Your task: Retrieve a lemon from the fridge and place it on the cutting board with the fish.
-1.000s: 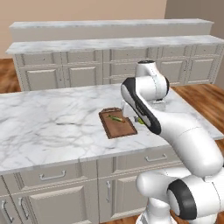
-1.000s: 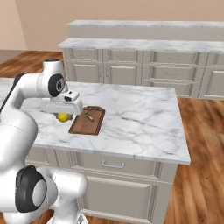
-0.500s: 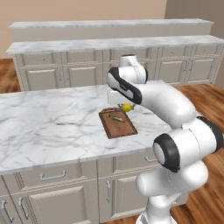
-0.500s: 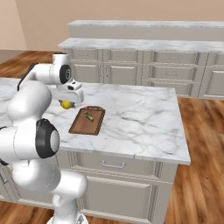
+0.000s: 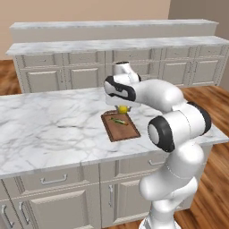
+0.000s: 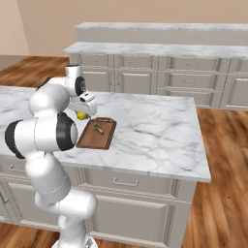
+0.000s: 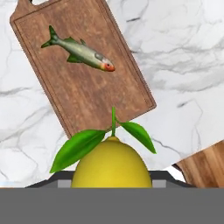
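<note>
Lemon (image 7: 111, 163) hides the gripper (image 6: 83, 115) fingertips, jaws look clamped on it; fish (image 7: 83, 53) lies plain on cutting board (image 7: 87, 94).

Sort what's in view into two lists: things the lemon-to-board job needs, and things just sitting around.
For the job:
- small round bright-yellow lemon with green leaves, held in the claw
- rectangular reddish-brown wooden cutting board
- slim greenish-silver fish lying on that board

Just around:
- white marble island counter under the board
- grey cabinet run with marble top behind
- wooden floor
</note>
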